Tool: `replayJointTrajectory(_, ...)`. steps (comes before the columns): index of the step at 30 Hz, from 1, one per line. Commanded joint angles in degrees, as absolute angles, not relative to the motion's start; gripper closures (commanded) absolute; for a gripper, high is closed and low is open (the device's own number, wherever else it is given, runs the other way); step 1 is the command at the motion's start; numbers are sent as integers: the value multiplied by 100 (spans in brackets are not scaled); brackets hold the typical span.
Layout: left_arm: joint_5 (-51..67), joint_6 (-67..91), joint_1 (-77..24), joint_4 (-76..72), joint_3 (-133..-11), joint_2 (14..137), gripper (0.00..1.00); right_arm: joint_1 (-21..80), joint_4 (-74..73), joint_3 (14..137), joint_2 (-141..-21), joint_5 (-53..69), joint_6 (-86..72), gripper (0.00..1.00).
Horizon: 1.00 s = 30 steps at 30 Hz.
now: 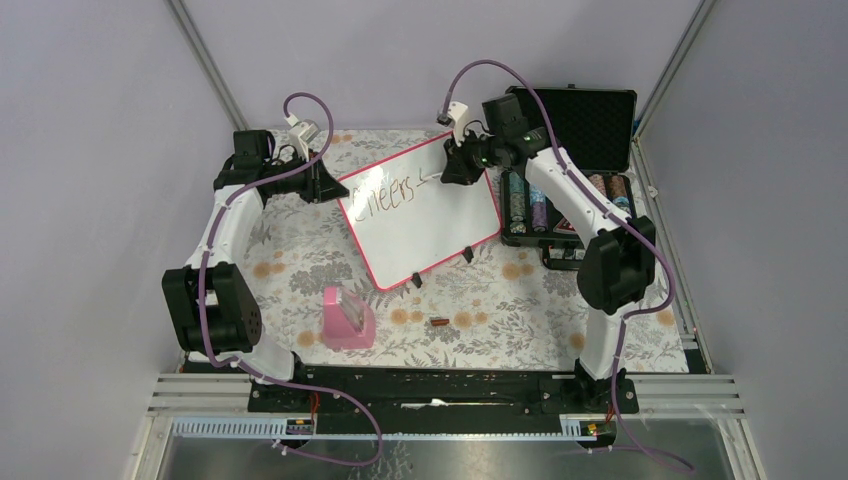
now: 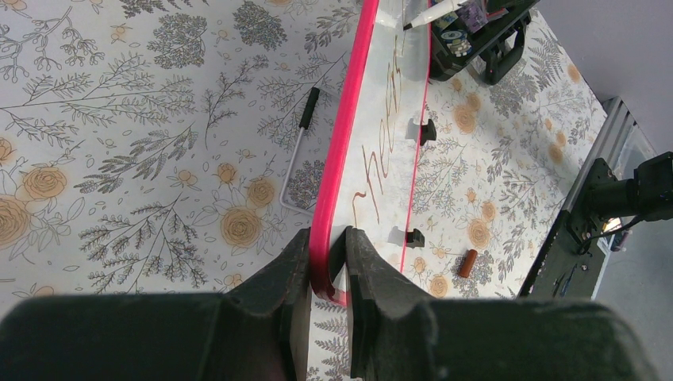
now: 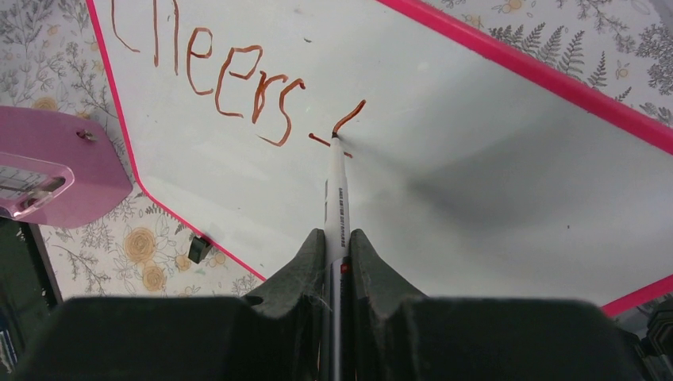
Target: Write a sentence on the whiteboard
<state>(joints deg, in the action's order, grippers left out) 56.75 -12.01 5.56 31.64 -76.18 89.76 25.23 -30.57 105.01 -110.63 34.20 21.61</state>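
Touching the whiteboard (image 3: 492, 167) just past the word "Cheers", the marker (image 3: 336, 190) had its tip on a half-made stroke, the newest mark of the sentence (image 3: 230, 87). The board was propped at a tilt and skewed on the flowered counter (image 1: 300, 260), its long axis running from the left arm's side toward the right arm's. The writing followed that axis. The blank white surface that the coming letters would probably need lay beyond the tip, away from "Cheers", on the side nearer the right arm. The right pincer (image 3: 337, 238) was closed tight on the marker's barrel, whose length pointed straight out from the fingers to the stroke. The left pincer (image 2: 328, 242) sat at the opposite end, where the word began, clamped nearly shut across the pink frame (image 2: 343, 135), apparently steadying the board.
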Motion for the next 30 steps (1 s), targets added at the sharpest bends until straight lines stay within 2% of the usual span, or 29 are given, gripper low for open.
replayJointTrajectory(1, 5687, -1454, 424, 3129, -7778, 8995, 100, 2574, -3019, 10323, -10848, 3367, 2276, 100)
replayJointTrajectory(15, 5706, -1450, 426, 3126, -7776, 8992, 100, 2573, -3018, 9945, -10610, 3278, 2402, 100)
replayJointTrajectory(30, 5698, -1450, 431, 3125, -7775, 8998, 100, 2472, -3022, 10123, -10556, 2982, 2509, 100)
